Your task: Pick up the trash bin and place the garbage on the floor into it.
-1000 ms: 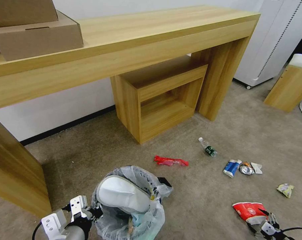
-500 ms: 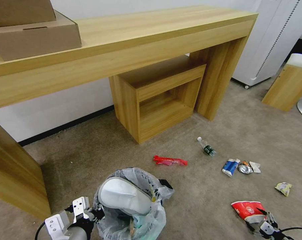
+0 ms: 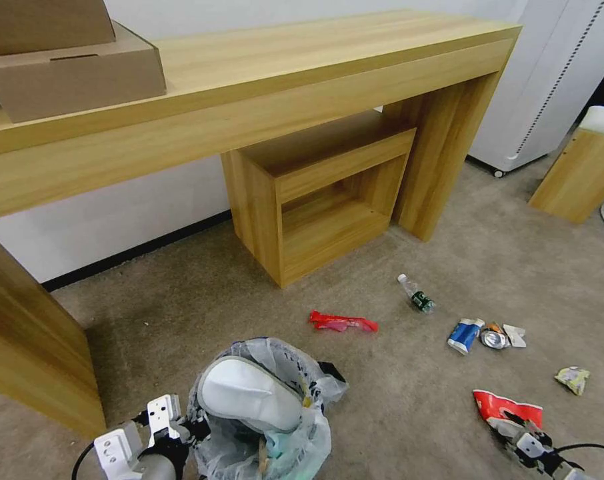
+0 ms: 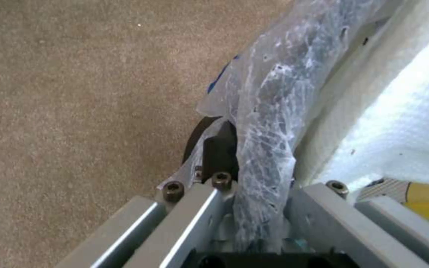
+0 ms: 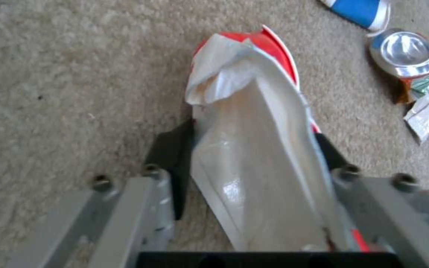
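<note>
L gripper (image 3: 182, 427) clamped on bagged rim of trash bin (image 3: 275, 437), white slipper (image 3: 249, 395) inside; R gripper (image 5: 254, 149) pinching flattened red-white cup (image 5: 254, 123) over carpet.

Taking the trash bin (image 3: 262, 427) as landmark: the left gripper (image 3: 182, 427) sits at its left rim, clamped on the bag-covered edge, and a slipper (image 3: 249, 393) lies in its top. Beyond the bin, toward the desk (image 3: 249, 87) and the cabinet (image 3: 315, 200) under it, lies a wrapper (image 3: 342, 323), with the bottle (image 3: 417, 295) farther right. Well right of the bin lie a packet (image 3: 465, 335), a crushed can (image 3: 494, 338) touching it, and the flattened cup (image 3: 509, 410), pinched between the jaws of the right gripper (image 3: 519, 433).
</note>
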{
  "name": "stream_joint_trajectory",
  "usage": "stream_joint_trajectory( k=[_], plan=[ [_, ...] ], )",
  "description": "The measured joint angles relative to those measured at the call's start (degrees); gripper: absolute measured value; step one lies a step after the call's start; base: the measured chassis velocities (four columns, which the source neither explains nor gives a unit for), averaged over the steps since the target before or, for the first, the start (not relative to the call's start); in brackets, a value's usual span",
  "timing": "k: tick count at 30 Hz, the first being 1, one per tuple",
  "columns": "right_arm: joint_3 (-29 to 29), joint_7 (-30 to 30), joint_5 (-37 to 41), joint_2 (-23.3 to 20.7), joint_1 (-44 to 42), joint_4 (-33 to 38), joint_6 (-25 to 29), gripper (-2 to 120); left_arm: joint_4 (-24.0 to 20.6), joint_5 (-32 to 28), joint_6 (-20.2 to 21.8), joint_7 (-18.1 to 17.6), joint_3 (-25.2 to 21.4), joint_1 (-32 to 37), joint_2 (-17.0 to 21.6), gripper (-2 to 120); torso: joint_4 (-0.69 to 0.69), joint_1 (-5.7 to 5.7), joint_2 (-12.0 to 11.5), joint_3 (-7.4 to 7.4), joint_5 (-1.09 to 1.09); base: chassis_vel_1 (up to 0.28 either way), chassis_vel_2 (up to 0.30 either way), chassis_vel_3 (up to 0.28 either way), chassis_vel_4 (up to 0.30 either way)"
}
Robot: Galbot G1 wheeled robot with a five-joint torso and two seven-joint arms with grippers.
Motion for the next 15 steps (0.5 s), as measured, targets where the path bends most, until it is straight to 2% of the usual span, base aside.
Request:
stream_joint_trajectory(
  k=[2,3,6,7,10,15],
  plan=[
    [-0.2,0.1,0.0,0.1,0.4,-0.1,0.0,30,0.3,0.4,0.0,0.0,0.4,-0.3,0.0,0,-0.01,0.0,0.0,0.0,-0.02,0.0,0.0,0.0,0.0],
    [-0.2,0.1,0.0,0.1,0.4,-0.1,0.0,30,0.3,0.4,0.0,0.0,0.4,-0.3,0.0,0,-0.01,0.0,0.0,0.0,-0.02,0.0,0.0,0.0,0.0],
    [-0.5,0.3,0.1,0.1,1.1,-0.1,0.1,14,0.6,1.2,-0.2,0.1,1.0,-0.4,-0.2,0,-0.01,0.01,0.0,0.0,-0.04,0.0,0.0,0.0,0.0],
    [-0.5,0.3,0.1,0.1,1.1,-0.1,0.1,14,0.6,1.2,-0.2,0.1,1.0,-0.4,-0.2,0,-0.01,0.01,0.0,0.0,-0.04,0.0,0.0,0.0,0.0],
    [-0.7,0.3,0.6,0.0,1.4,0.3,0.2,1,0.6,1.1,-0.3,0.1,1.0,-0.6,-0.1,0,-0.01,0.01,0.0,0.0,-0.04,0.0,0.0,0.0,0.0],
    [-0.5,0.2,2.2,-0.1,1.1,1.8,0.2,0,0.4,-0.1,-0.3,0.0,0.6,-0.7,0.2,0,-0.01,0.01,0.0,0.0,-0.04,0.0,0.0,0.0,0.0]
  ],
)
